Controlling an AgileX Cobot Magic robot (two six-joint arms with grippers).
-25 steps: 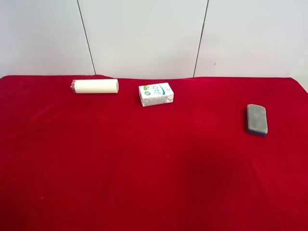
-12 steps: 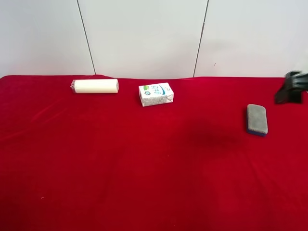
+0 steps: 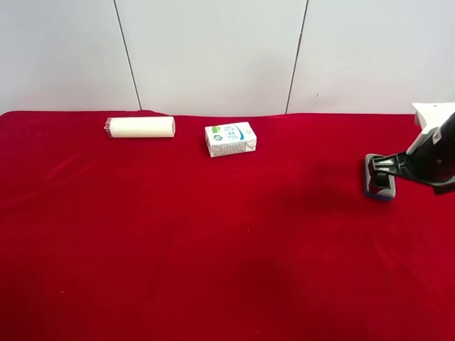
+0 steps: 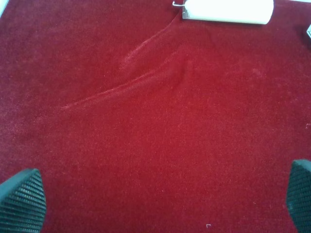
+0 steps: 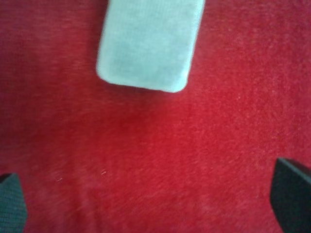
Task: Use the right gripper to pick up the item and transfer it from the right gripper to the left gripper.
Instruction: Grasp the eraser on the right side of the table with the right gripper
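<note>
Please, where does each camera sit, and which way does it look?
Exterior high: mounted high, looks down across the red cloth to the wall; right claw by the item.
Right wrist: above the right claw, looks down at the item; claw open.
Left wrist: above the left claw, looks down toward the cream cylinder; claw open.
Shared: the first two show the item.

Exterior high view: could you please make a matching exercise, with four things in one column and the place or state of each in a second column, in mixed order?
1. cream cylinder
2. white printed carton
3. grey pad
4. right gripper

A. open, close to the pad
B. far side of the red cloth, at the view's left
C. near the cloth's edge at the view's right
D. far side, about the middle

Pairs: 1-B, 2-D, 3-C, 4-A
</note>
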